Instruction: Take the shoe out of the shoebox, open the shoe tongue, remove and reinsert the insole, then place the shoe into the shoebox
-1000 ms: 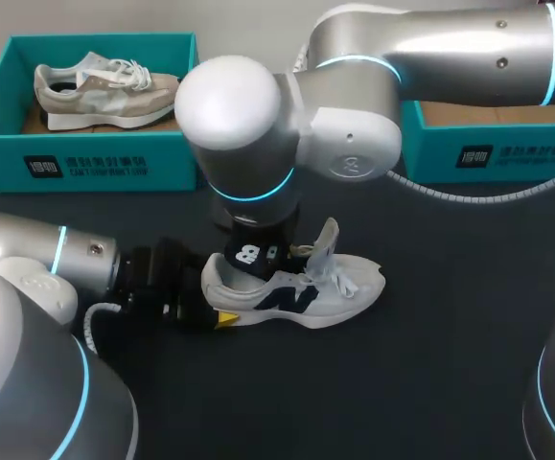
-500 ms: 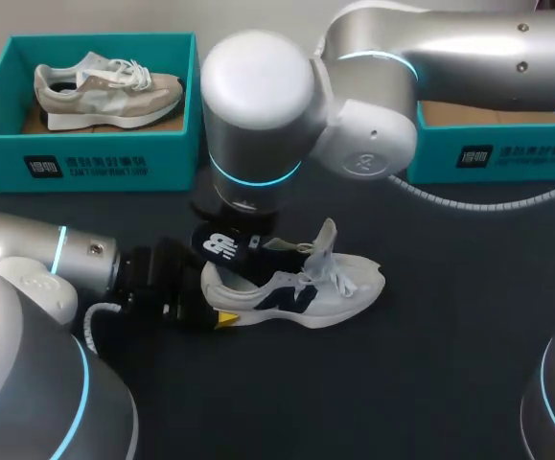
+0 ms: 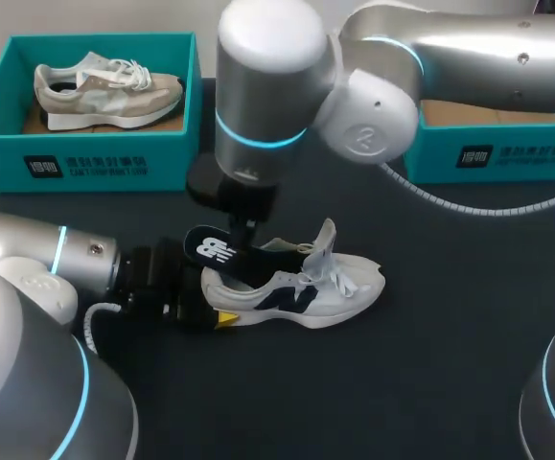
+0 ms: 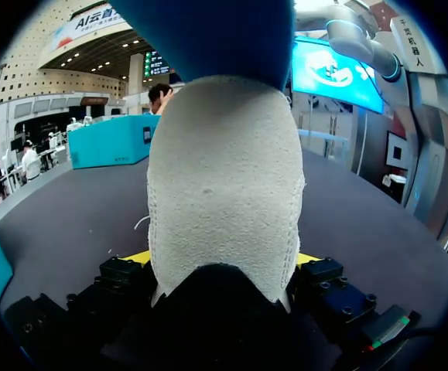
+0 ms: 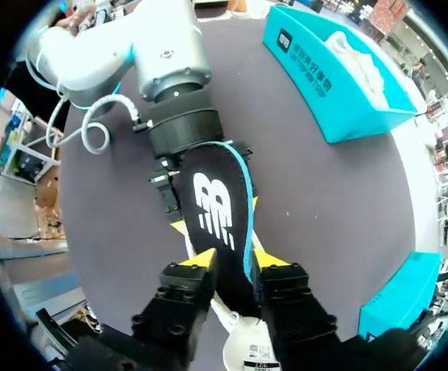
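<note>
Risen since earlier, your right gripper opens over the insole, slanting heel-up out of the shoe your left gripper clamps.

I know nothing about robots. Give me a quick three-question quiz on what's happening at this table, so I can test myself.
1. True or false: the right pincer is shut on the black insole.
2. What does the left pincer grip? A) the heel of the white shoe B) a loose lace C) nothing
3. Fill in: the beige shoe lies inside a teal ____.
Key: 1 false; 2 A; 3 box.
</note>
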`<state>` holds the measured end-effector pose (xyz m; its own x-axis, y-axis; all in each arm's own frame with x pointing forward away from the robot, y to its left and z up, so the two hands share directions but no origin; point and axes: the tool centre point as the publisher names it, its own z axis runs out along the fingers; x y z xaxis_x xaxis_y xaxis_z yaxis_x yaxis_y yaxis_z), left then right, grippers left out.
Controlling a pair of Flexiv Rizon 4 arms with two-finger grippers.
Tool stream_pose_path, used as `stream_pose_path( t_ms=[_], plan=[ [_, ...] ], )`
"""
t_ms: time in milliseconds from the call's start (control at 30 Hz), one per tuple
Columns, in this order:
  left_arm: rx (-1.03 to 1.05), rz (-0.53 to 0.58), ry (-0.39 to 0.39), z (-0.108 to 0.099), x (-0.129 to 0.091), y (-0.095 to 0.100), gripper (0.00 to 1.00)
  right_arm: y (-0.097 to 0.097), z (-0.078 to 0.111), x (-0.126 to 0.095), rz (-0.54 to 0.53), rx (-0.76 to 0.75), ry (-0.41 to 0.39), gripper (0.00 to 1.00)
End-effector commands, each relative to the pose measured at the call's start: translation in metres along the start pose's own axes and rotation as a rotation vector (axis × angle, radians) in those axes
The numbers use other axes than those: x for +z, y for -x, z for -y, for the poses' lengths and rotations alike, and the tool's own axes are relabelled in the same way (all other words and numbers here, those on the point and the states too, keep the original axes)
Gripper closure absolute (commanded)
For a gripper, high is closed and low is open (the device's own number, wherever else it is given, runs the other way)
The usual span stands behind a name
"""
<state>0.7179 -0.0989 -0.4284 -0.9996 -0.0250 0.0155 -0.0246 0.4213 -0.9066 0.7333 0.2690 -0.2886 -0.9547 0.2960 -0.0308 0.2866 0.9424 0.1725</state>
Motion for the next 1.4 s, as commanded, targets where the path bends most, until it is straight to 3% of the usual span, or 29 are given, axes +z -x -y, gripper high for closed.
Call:
stream_pose_path(
  t_ms=[33, 467, 833, 900, 933, 1033, 1100, 1267, 1400],
  plan=[
    [0.0, 0.003, 0.003, -0.005, 0.008, -0.001, 1.0, 0.012, 0.007, -0.003, -0.204, -0.008, 0.042, 0.0],
    [0.0, 0.003, 0.003, -0.005, 0.008, -0.001, 1.0, 0.002, 0.004, -0.008, -0.573, -0.038, 0.154, 0.0],
    [0.0, 0.003, 0.003, -0.005, 0.008, -0.001, 1.0, -0.01, 0.005, 0.005, -0.616, -0.01, 0.182, 0.0],
    [0.0, 0.003, 0.003, -0.005, 0.008, -0.001, 1.0, -0.013, 0.003, 0.007, -0.616, -0.01, 0.185, 0.16],
    [0.0, 0.003, 0.003, -0.005, 0.008, -0.001, 1.0, -0.014, 0.002, 0.008, -0.617, -0.012, 0.188, 0.2],
    [0.0, 0.003, 0.003, -0.005, 0.008, -0.001, 1.0, -0.02, -0.001, 0.011, -0.631, -0.017, 0.195, 0.23],
    [0.0, 0.003, 0.003, -0.005, 0.008, -0.001, 1.0, -0.023, -0.003, 0.013, -0.642, -0.025, 0.199, 0.32],
    [0.0, 0.003, 0.003, -0.005, 0.008, -0.001, 1.0, -0.026, -0.007, 0.021, -0.653, -0.033, 0.194, 0.31],
    [0.0, 0.003, 0.003, -0.005, 0.008, -0.001, 1.0, -0.026, -0.008, 0.025, -0.662, -0.039, 0.194, 0.52]
  ],
)
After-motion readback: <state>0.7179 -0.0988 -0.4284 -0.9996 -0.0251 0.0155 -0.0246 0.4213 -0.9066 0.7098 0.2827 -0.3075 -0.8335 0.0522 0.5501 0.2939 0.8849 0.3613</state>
